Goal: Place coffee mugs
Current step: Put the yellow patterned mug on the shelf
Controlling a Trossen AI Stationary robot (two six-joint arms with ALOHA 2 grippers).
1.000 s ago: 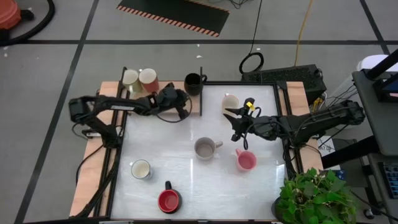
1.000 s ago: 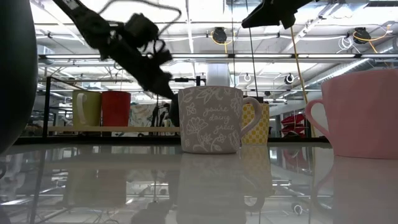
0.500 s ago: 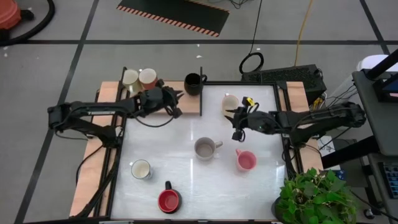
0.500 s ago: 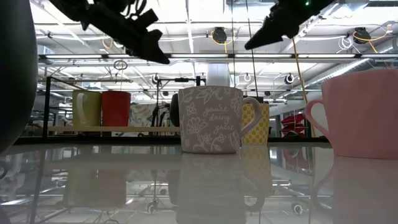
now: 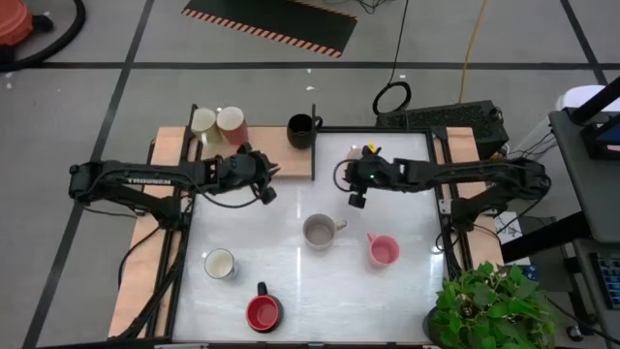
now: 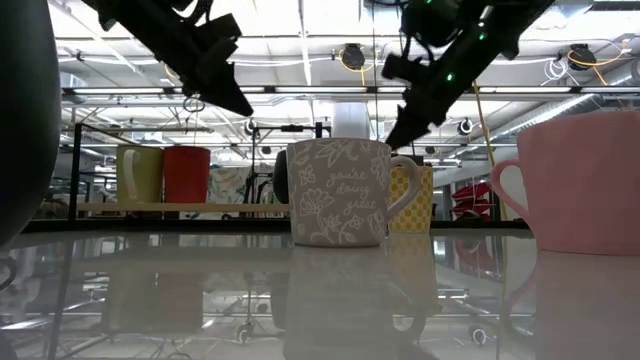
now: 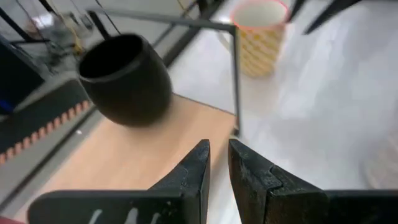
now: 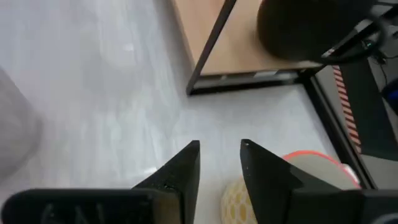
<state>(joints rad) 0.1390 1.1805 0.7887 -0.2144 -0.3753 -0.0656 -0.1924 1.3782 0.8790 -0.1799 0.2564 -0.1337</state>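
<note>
Black mug (image 5: 302, 129) behind rack post (image 5: 314, 142)

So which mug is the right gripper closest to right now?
The cream yellow-patterned mug; the right gripper hovers right beside it, while the grey mug and pink mug sit farther off.

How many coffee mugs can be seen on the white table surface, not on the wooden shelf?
5: a cream mug under the right gripper, a grey mug in the middle, a pink mug, a white mug and a red mug at the near edge.
</note>
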